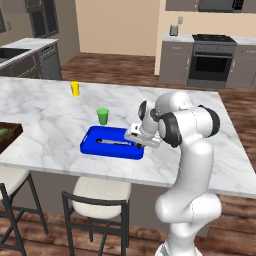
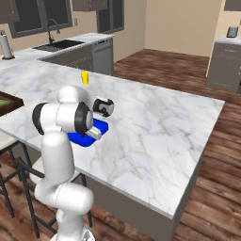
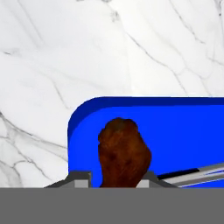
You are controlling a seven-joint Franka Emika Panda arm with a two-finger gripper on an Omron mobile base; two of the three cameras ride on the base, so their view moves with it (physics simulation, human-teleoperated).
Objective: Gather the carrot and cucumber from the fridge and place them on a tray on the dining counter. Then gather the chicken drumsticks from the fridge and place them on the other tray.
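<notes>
Over the blue tray: the gripper hangs at the tray's 3 o'clock corner in the left base view, jaws clamped on one chicken drumstick.
Drumsticks: one counted, brown, its rounded end sticking out past the fingers in the hand view, above the tray floor; whether it touches the floor cannot be told.
Trays: two counted. One blue tray near the counter's front edge; one dark wooden tray at 9 o'clock from it, cut by the picture edge.
Wooden tray contents: one green item shows, too small to name.
Blue tray contents: one slim silver and dark utensil lying lengthwise.
Cups: two counted. One green cup at 12 o'clock of the blue tray, just beside its far rim; one yellow cup farther off, at 11 o'clock.
Counter: one white marble dining counter.
Stools: two counted at the counter's near side, one cushioned stool below the blue tray.
</notes>
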